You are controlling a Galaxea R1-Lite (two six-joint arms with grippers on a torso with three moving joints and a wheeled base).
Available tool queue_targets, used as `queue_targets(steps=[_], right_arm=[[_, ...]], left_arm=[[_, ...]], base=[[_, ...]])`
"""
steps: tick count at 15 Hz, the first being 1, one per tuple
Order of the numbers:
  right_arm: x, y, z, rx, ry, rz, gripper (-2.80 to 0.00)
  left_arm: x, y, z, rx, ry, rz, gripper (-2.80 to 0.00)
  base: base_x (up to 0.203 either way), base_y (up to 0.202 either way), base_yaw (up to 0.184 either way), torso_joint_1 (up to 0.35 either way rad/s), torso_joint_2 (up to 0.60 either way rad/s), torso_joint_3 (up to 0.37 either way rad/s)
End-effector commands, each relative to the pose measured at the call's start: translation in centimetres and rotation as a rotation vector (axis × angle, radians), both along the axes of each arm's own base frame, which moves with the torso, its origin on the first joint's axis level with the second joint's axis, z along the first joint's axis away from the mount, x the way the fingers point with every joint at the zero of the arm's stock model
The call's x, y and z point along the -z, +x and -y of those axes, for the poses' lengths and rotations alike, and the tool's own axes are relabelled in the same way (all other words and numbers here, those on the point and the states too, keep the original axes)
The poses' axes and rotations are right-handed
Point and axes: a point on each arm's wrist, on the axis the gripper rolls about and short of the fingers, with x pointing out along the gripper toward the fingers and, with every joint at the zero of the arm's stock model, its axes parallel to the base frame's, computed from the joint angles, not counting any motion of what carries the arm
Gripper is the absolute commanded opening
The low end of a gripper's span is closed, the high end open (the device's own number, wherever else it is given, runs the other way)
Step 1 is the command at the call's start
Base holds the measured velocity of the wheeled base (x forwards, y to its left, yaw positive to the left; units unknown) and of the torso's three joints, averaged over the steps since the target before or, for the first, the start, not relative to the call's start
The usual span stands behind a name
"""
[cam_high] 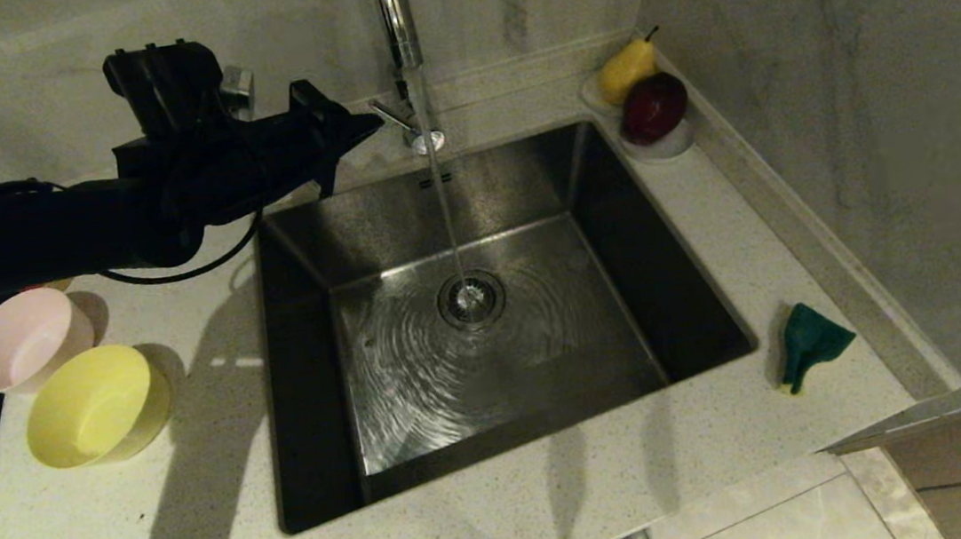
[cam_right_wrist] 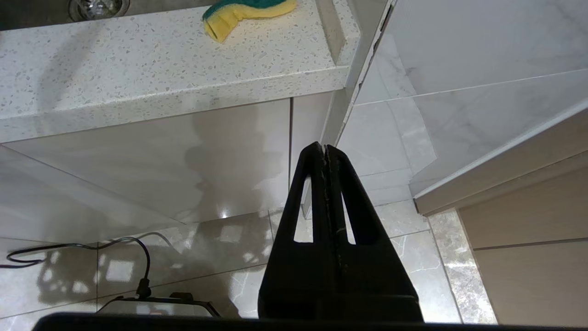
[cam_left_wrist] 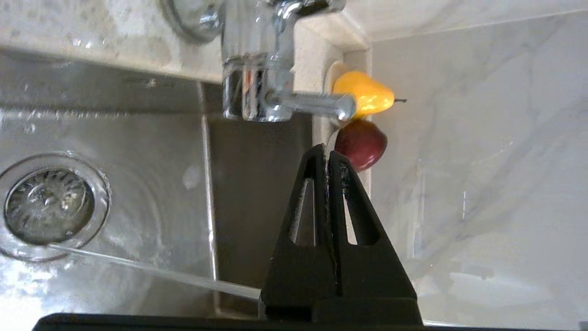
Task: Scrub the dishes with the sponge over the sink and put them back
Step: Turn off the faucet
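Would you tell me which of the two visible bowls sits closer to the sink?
The yellow bowl; the pink bowl sits farther left of the sink.

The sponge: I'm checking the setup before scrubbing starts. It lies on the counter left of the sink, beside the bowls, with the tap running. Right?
Not quite. The sponge lies on the counter right of the sink, away from the bowls, as the head view shows. The tap is running.
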Motion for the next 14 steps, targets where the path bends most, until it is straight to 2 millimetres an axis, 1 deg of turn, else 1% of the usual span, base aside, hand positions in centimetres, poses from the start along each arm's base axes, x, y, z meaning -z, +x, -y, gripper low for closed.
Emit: queue_targets(steps=[1,4,8,14], right_arm=[[0.0,0.0,0.0,0.001,-0.001,-0.002,-2.80],[0.0,0.0,0.0,0.000,-0.001,-0.002,-2.80],[0.0,0.0,0.0,0.000,-0.001,-0.002,-2.80],[0.0,0.0,0.0,0.000,-0.001,-0.001,-2.80]], left_arm=[[0.3,0.9,0.2,-0.002,-0.011,0.000,-2.80],[0.0,1.5,0.3,-0.005,-0.034,0.012,-2.80],[0.6,2.2,0.4,-0.004,-0.036,0.010,-2.80],[0.4,2.2,0.4,-0.012,-0.037,0.017,-2.80]], base=[[0.000,0.000,0.000,0.000,0.00,0.000],[0.000,0.000,0.000,0.000,0.00,0.000],[0.000,0.000,0.000,0.000,0.00,0.000],[0.000,0.000,0.000,0.000,0.00,0.000]])
